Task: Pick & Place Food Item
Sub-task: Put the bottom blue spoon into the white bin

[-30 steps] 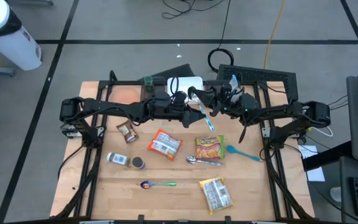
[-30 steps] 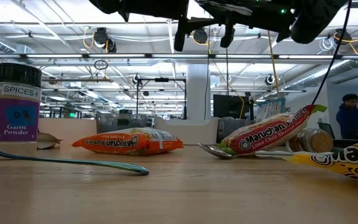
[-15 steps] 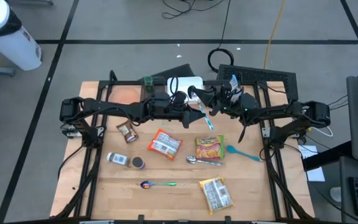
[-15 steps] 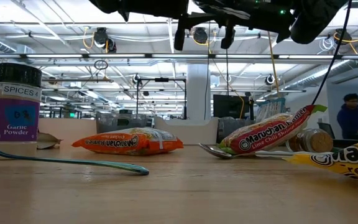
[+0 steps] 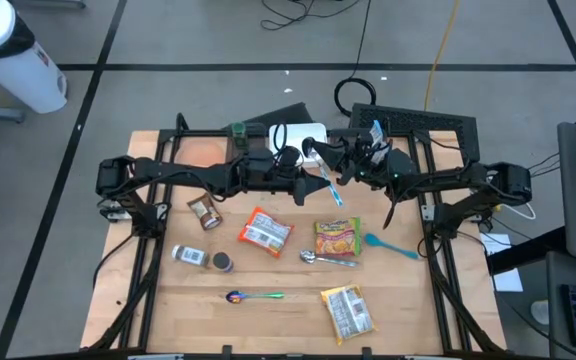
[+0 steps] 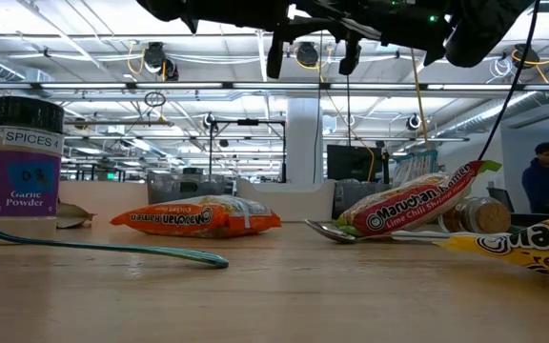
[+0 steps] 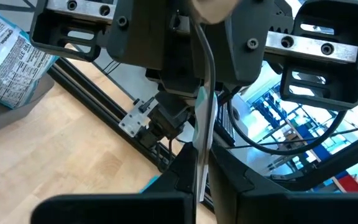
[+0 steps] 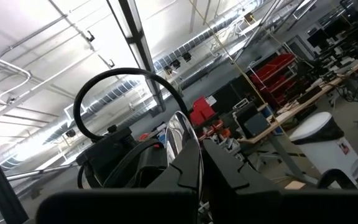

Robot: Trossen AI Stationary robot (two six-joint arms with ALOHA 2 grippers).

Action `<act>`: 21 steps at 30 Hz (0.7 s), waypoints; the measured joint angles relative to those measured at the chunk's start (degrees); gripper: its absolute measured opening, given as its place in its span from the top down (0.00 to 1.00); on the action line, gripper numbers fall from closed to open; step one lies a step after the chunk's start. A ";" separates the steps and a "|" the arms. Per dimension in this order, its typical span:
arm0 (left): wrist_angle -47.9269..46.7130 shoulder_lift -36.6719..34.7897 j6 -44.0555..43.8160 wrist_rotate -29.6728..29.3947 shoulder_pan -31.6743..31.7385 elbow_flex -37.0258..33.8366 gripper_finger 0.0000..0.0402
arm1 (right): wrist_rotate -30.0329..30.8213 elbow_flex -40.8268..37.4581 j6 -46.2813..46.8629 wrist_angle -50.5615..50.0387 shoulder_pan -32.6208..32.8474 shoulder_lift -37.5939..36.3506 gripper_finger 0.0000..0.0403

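Observation:
A spoon (image 5: 330,188) with a light blue handle hangs in the air over the table's far middle, between my two arms. My left gripper (image 5: 311,182) reaches in from the left and is shut on it (image 7: 201,171). My right gripper (image 5: 344,168) reaches in from the right and is shut on it as well (image 8: 185,163). On the table below lie ramen packets (image 5: 265,231) (image 5: 337,238) (image 5: 347,311), flat on the wood, with no gripper touching them. My left gripper pinches the spoon's thin handle (image 7: 201,149) between its two fingers. The fingers come level from the table's left and lie across the handle. The spoon is lifted clear of the table. My right gripper has the spoon between its two fingers, coming from the table's right and slanting upward. The shiny bowl (image 8: 178,134) sticks out beyond the fingertips. The fingers hide the exact place of the hold.
Two spice jars (image 5: 205,212) (image 5: 190,257) lie at the left. A rainbow spoon (image 5: 253,296), a metal spoon (image 5: 326,259) and a teal spoon (image 5: 390,245) lie among the packets. A white container (image 5: 298,135) stands at the far edge.

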 joint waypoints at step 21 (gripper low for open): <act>0.39 0.09 1.07 4.98 2.15 -0.01 0.96 | -1.82 0.02 -0.67 0.84 0.09 -0.09 0.76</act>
